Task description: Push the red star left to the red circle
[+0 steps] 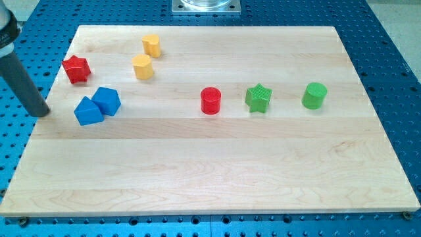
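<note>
The red star point(76, 68) lies near the board's upper left. The red circle point(211, 101) stands near the board's middle, far to the star's right. My tip point(42, 112) rests at the board's left edge, below and left of the red star and left of the blue blocks. The tip touches no block.
Two blue blocks point(88, 111) point(106, 101) sit touching each other below the red star. Two yellow blocks point(151, 45) point(143, 66) lie at the upper left. A green star point(258, 98) and a green circle point(315, 95) lie right of the red circle. The wooden board point(210, 171) rests on a blue table.
</note>
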